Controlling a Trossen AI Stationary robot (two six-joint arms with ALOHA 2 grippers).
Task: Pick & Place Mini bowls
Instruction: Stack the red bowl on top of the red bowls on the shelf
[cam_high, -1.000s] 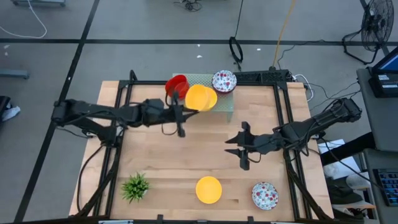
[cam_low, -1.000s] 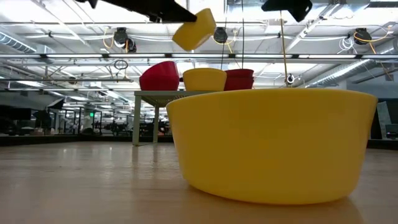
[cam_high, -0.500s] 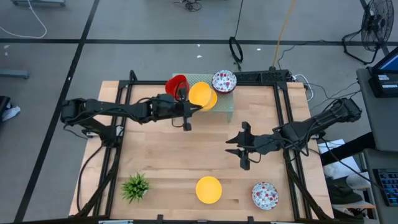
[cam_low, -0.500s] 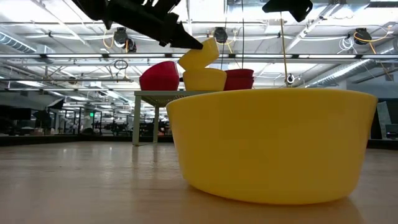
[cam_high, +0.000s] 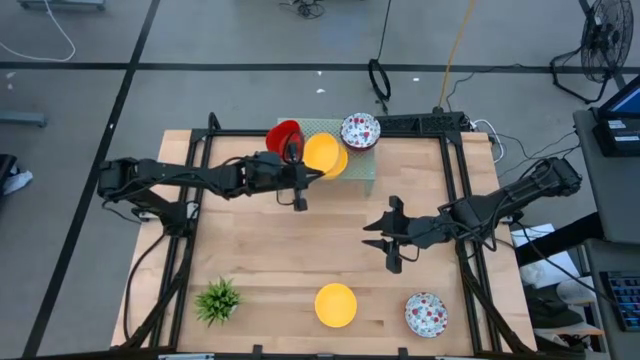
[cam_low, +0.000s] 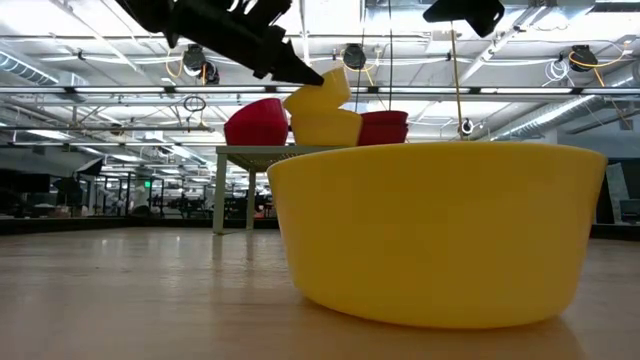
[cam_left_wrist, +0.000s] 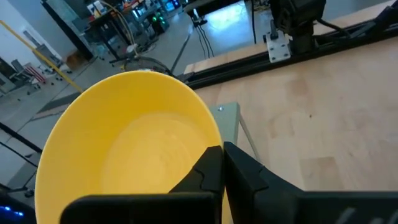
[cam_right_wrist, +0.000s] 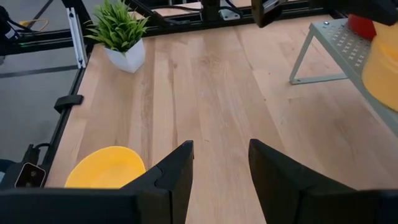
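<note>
The left gripper (cam_high: 299, 180), jaws pinching the rim of a tilted yellow bowl (cam_high: 322, 153), has lowered it onto another yellow bowl (cam_low: 330, 130) on the rack (cam_high: 361, 170) — release seems near — while the right gripper (cam_high: 390, 243) waits, jaws spread.

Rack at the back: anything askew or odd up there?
Yes. On the rack, the yellow bowl in the left gripper sits tilted on another yellow bowl, not nested flat. The red bowl sits tilted too; the speckled bowl looks fine.
</note>
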